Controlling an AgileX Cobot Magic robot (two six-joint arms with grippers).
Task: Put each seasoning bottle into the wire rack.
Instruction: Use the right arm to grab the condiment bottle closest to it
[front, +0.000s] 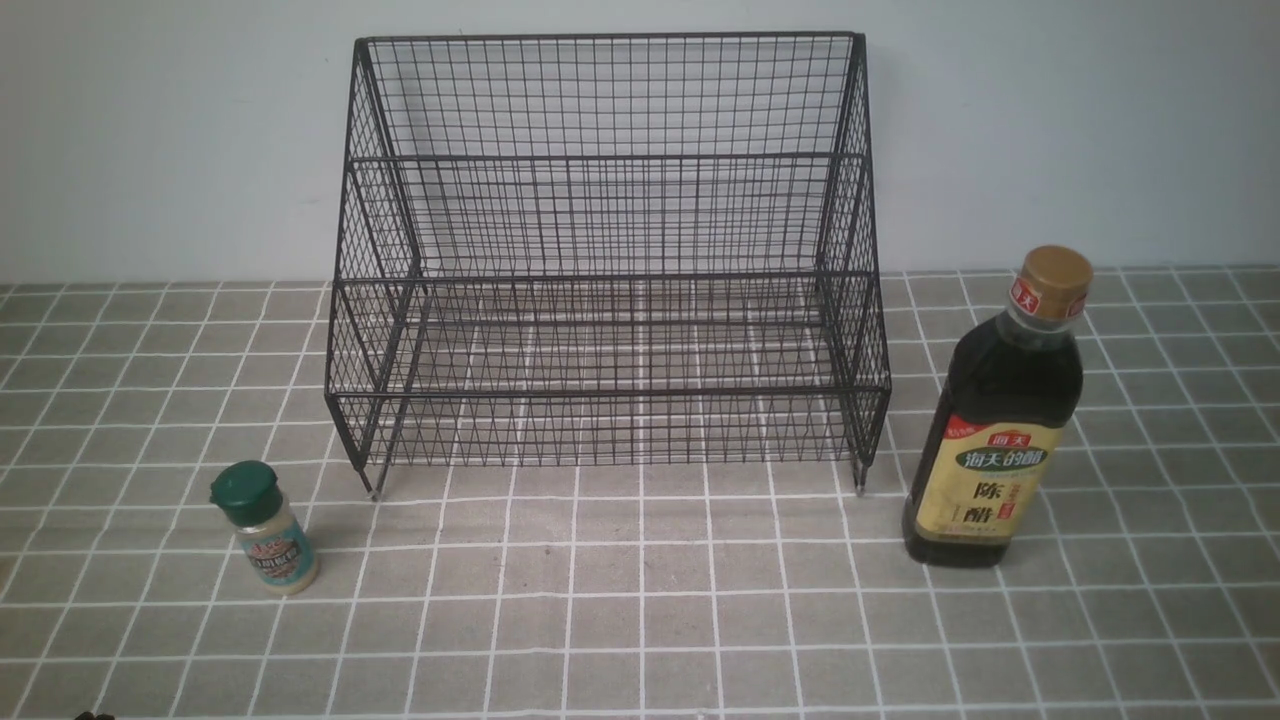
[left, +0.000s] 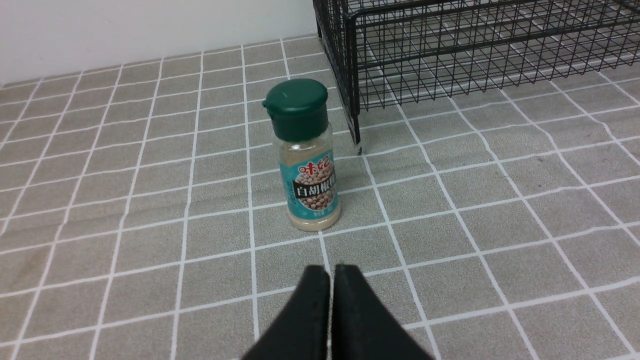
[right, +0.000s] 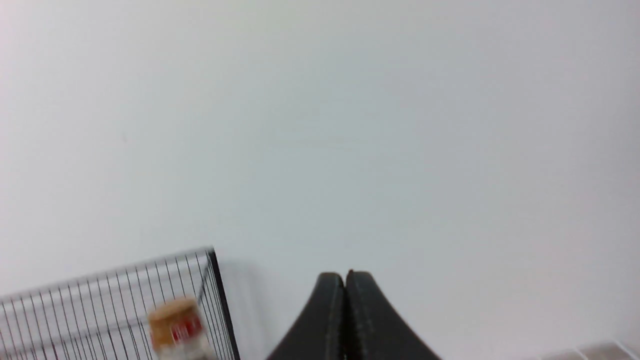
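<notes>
The black wire rack (front: 608, 270) stands at the back centre with both tiers bare. A small shaker jar (front: 268, 528) with green cap and teal label stands upright in front of the rack's left foot. The tall dark bottle (front: 998, 420) with gold cap and yellow label stands upright to the right of the rack. In the left wrist view my left gripper (left: 331, 270) is shut and holds nothing, a short way from the shaker jar (left: 307, 157). My right gripper (right: 345, 275) is shut and empty, raised toward the wall; the bottle's gold cap (right: 176, 325) and a rack corner (right: 212, 285) show low in that view.
The surface is a grey tiled cloth (front: 640, 600) with white grid lines. A plain pale wall (front: 1050, 120) runs right behind the rack. Neither arm shows in the front view.
</notes>
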